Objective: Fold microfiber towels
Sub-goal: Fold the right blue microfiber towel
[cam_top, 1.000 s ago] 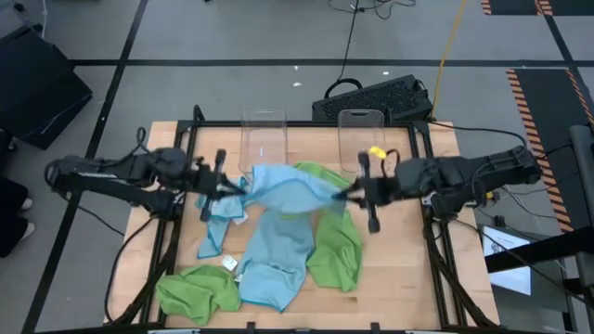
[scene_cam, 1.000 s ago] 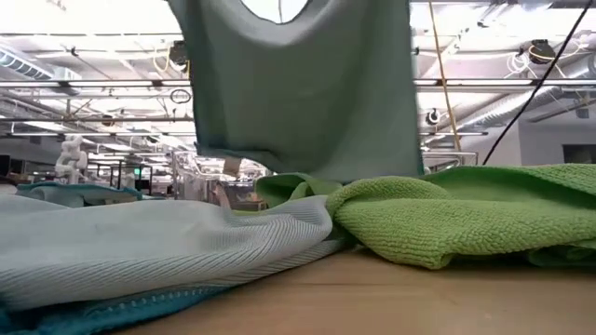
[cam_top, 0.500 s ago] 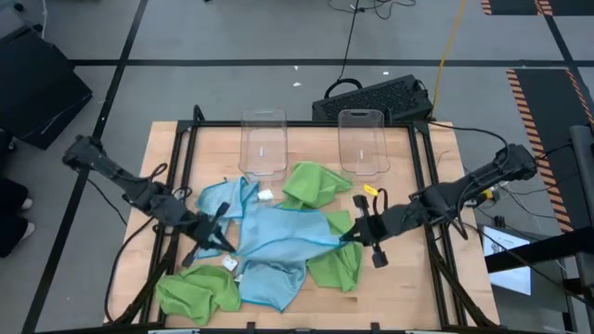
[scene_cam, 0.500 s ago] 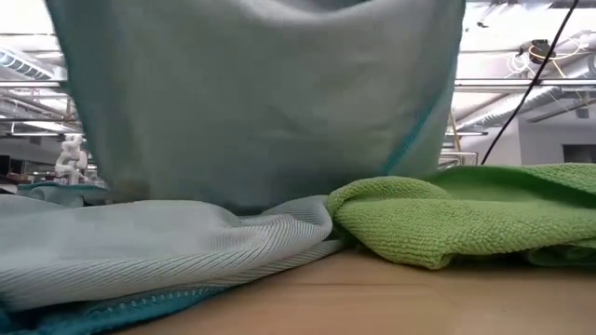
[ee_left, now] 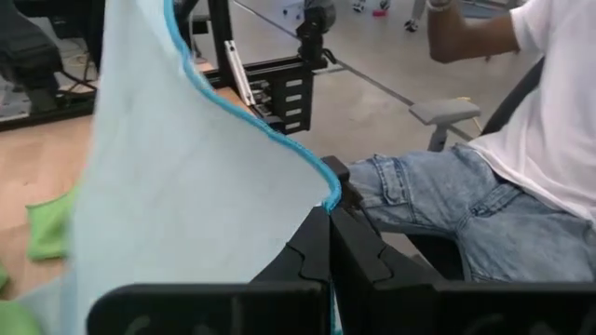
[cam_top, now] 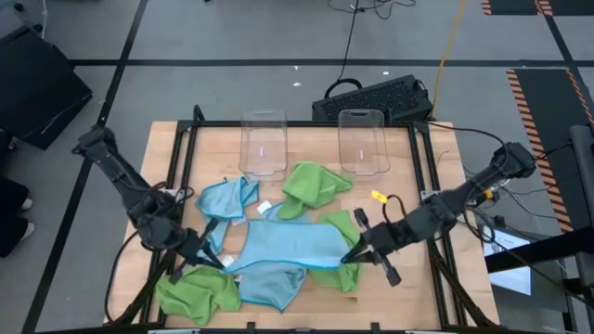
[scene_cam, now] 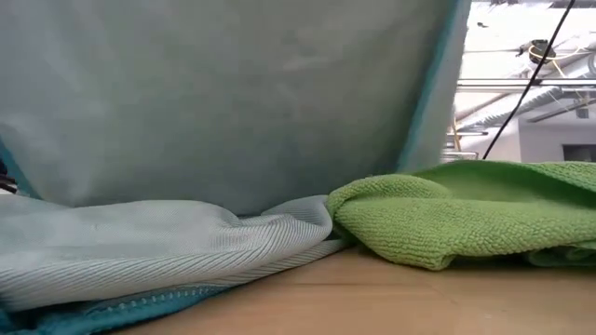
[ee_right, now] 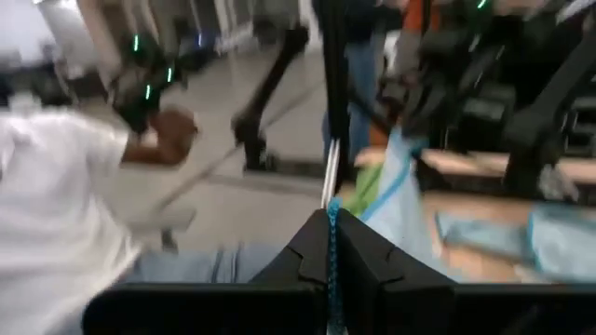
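Note:
A light blue microfiber towel (cam_top: pixel 286 244) with a teal hem hangs stretched between my two grippers near the table's front edge. In the low view this towel (scene_cam: pixel 233 102) fills most of the picture like a curtain. My left gripper (cam_top: pixel 219 263) and my right gripper (cam_top: pixel 350 259) are each shut on one of its upper corners. Its lower part trails onto the pile below it. Another blue towel (cam_top: pixel 227 198) and a green one (cam_top: pixel 314 183) lie farther back. A crumpled green towel (cam_top: pixel 195 292) lies at the front left. My left gripper pinches the towel's corner at the teal hem (ee_left: pixel 330 197) between its two fingers, coming in about level. The cloth spreads away from the fingers toward my other gripper. My right gripper pinches the opposite corner by its teal hem (ee_right: pixel 331 223), also about level. The top edge between the two runs fairly taut.
Two clear plastic bins (cam_top: pixel 264 141) (cam_top: pixel 362 141) stand at the table's far side. More towels, a green one (scene_cam: pixel 466 214) and a pale blue one (scene_cam: pixel 140 251), lie under the hanging one. A seated person (ee_left: pixel 484 186) is beyond the table's near edge.
Both grippers have gone toward the table's near edge and down, carrying the blue towel. It has been lowered toward the pile and spread out wider between them. It now hangs closer to the front edge.

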